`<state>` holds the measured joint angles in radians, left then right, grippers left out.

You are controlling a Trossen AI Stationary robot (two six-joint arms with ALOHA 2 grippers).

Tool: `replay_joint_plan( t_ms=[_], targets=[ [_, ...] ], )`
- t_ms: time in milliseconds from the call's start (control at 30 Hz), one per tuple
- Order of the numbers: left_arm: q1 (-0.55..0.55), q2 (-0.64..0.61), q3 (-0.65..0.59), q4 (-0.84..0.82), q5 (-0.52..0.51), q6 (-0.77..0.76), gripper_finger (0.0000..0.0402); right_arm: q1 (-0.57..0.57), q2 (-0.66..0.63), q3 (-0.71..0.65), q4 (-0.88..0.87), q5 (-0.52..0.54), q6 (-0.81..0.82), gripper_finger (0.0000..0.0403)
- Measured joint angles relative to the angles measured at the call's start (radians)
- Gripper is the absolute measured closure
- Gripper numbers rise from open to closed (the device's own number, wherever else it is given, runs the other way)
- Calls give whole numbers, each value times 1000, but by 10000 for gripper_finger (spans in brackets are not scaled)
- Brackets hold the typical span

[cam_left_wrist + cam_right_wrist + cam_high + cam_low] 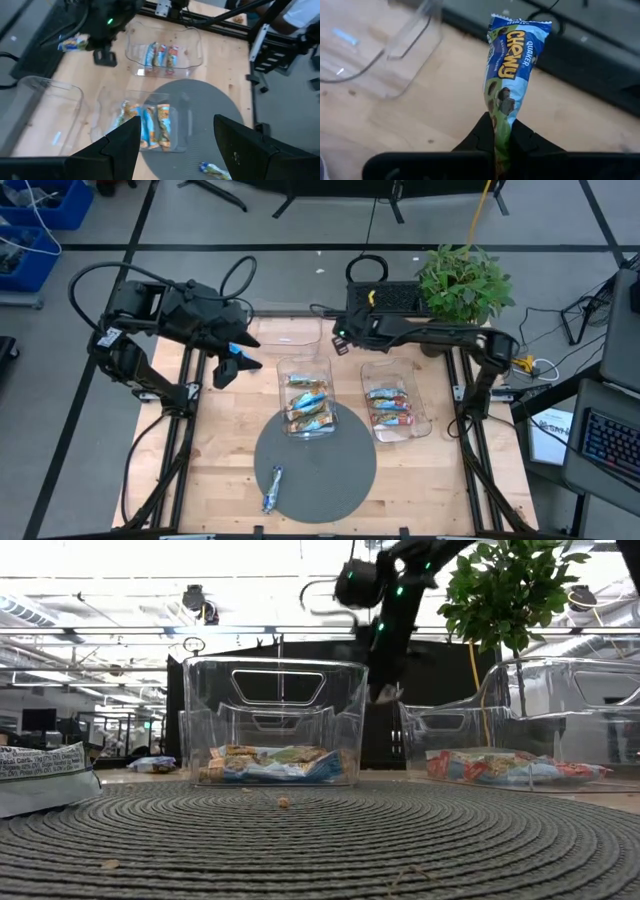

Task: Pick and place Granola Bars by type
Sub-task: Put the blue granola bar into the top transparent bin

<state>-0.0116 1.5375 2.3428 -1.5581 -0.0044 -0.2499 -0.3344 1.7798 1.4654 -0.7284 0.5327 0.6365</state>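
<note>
My right gripper [338, 340] is shut on a blue granola bar [512, 65] and hovers over the table's far side, beside an empty clear bin [290, 330]. My left gripper [235, 363] is open, raised left of the middle bin [305, 402], touching nothing. That bin holds several tan bars with light-blue markings [150, 125]. The right bin [395, 408] holds bars with red markings [388, 410]. One blue bar [272, 488] lies flat on the round grey mat [330, 470]. My right gripper pinches the blue bar by one crimped end [498, 134] between its two fingers. The bar sticks straight out ahead of the fingertips, along them, with its printed face showing. It is lifted clear of the table [75, 42].
The three clear bins stand close together across the table's middle and far side. A potted plant [463, 280] and a black basket [385, 295] sit at the far right. Bare wood lies on the table's left and right near parts. A person's sleeve [305, 12] shows beyond the table.
</note>
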Motion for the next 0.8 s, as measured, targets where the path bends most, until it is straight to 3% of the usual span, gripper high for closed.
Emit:
replay_joint_plan(
  t_ms=[133,533,800],
  targets=[
    [0,0,0,2,-49,27,149,28,-103,0,-17,47,-30,395],
    [6,0,0,145,-102,69,149,129,-370,0,22,43,-116,395],
    [6,0,0,270,-156,99,149,234,-472,0,245,10,-204,395]
  ],
)
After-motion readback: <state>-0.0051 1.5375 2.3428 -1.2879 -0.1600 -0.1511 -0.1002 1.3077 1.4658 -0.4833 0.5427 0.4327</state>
